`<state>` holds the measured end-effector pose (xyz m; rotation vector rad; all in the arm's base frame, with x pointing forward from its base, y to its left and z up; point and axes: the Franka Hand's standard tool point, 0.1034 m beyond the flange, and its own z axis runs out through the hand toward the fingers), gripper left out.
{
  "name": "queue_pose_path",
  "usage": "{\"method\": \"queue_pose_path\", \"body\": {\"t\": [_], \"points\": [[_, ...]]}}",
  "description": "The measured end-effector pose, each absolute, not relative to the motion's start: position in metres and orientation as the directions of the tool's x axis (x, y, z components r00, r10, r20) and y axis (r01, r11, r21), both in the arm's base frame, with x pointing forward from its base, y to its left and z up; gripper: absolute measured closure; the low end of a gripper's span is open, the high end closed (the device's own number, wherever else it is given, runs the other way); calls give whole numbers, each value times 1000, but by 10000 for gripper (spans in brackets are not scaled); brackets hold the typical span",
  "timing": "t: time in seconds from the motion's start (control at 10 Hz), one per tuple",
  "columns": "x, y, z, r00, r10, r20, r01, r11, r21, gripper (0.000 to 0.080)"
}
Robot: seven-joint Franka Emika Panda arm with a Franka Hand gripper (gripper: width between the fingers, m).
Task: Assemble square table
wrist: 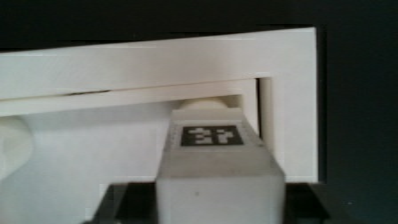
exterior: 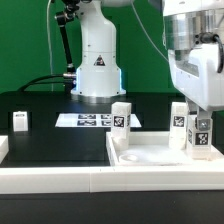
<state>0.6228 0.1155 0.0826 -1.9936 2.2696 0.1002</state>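
Observation:
The square table top (exterior: pixel 160 156) lies recessed face up at the front on the exterior view's right. Two white tagged legs stand upright on it, one at its far left corner (exterior: pixel 121 117) and one further right (exterior: pixel 178 117). My gripper (exterior: pixel 199 116) comes down from above and is shut on a third leg (exterior: pixel 201 138), held upright over the top's right corner. In the wrist view this held leg (wrist: pixel 217 150) shows its tag between my dark fingers (wrist: pixel 135 203), just inside the top's raised rim (wrist: pixel 295 95). A loose leg (exterior: pixel 20 121) lies far to the left.
The marker board (exterior: pixel 93 120) lies in front of the robot's base (exterior: pixel 98 75). A long white rail (exterior: pixel 60 181) borders the black board along the front. A white block (exterior: pixel 3 148) sits at the exterior view's left edge.

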Motion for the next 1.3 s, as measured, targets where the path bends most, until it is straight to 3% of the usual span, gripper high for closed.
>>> {"method": "queue_pose_path", "body": {"t": [0.2, 0.3, 0.4, 0.5, 0.6, 0.7, 0.9, 1.3], "points": [[623, 115, 82, -142, -981, -133, -989, 147, -28, 509], [623, 116, 82, -132, -982, -133, -990, 137, -29, 420], [623, 115, 82, -43, -991, -130, -998, 48, -35, 420], [622, 116, 81, 7, -992, -126, -999, -2, -38, 249], [622, 117, 81, 90, -988, -123, -995, -85, -45, 249], [622, 120, 81, 148, -982, -119, -988, -141, -62, 168], [624, 124, 80, 279, -955, -100, -958, -269, -102, 155], [624, 122, 80, 532, -844, -67, -844, -521, -125, 151]]}}
